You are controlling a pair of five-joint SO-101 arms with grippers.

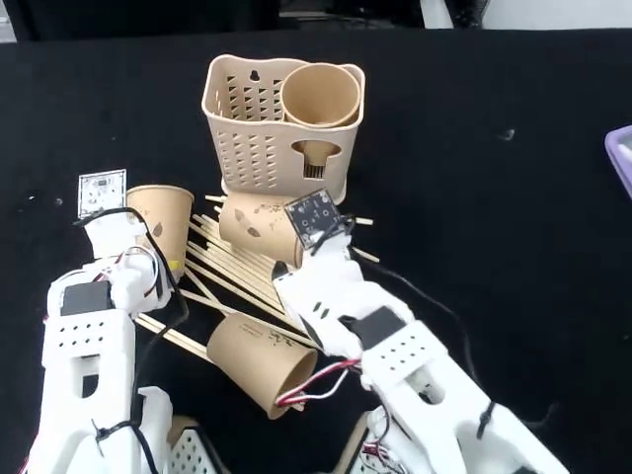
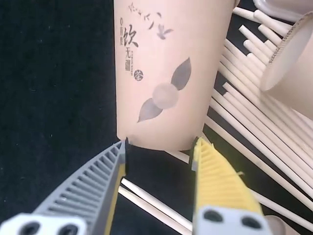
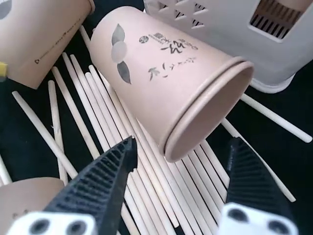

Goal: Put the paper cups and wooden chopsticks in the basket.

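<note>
A beige basket [image 1: 247,138] stands at the back of the black table with one paper cup [image 1: 320,95] inside it. A second cup [image 2: 166,73] lies in front of my left gripper [image 2: 160,147], which is open with its tips at either side of the cup's near end. A third cup [image 3: 171,78] lies on its side on the wooden chopsticks [image 3: 146,181], mouth towards my right gripper [image 3: 181,147], which is open just short of the rim. A fourth cup [image 1: 262,360] lies between the two arms. Several chopsticks [image 1: 227,267] are spread under and around the cups.
A small white camera board sits on the left arm. A purple object [image 1: 620,153] shows at the right edge. The basket [image 3: 220,34] is close behind the lying cup. Open black table stretches to the right.
</note>
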